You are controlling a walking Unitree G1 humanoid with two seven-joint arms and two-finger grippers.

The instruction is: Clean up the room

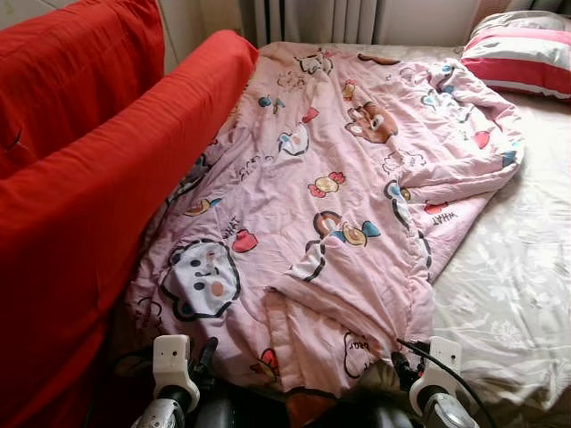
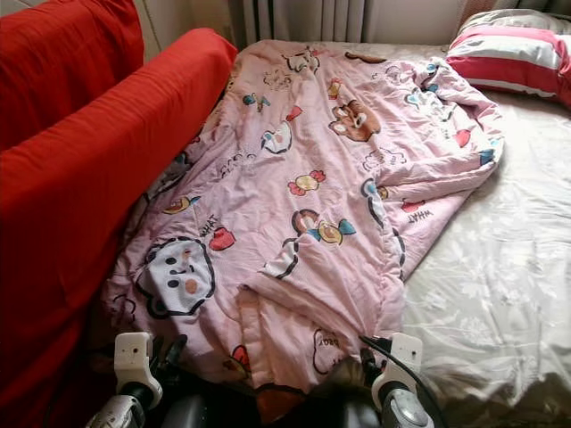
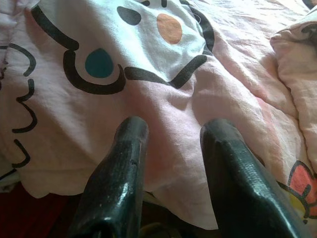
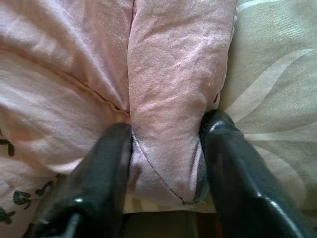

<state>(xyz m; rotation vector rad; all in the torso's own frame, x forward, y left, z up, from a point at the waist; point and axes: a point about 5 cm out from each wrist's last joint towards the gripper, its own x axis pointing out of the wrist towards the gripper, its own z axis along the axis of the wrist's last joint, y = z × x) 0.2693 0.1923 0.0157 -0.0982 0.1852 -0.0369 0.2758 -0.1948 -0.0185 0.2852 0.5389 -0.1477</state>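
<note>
A pink cartoon-print quilt [image 1: 339,178] lies spread over the bed, bunched along its right side and folded over at the near edge. My left gripper [image 3: 171,134] hovers open just above the quilt's near left edge, below a white face print [image 1: 201,281]. At the near right corner, my right gripper [image 4: 166,131] is open, its fingers [image 4: 225,158] straddling a thick fold of the quilt [image 4: 173,89] that fills the gap between them. Both wrists [image 1: 171,361] [image 1: 437,361] show at the bottom of the eye views.
A red sofa back [image 1: 80,214] runs along the left side of the bed. A beige floral sheet [image 1: 517,267] covers the mattress on the right. A striped red-and-white pillow [image 1: 522,58] lies at the far right corner. Curtains [image 1: 312,18] hang behind.
</note>
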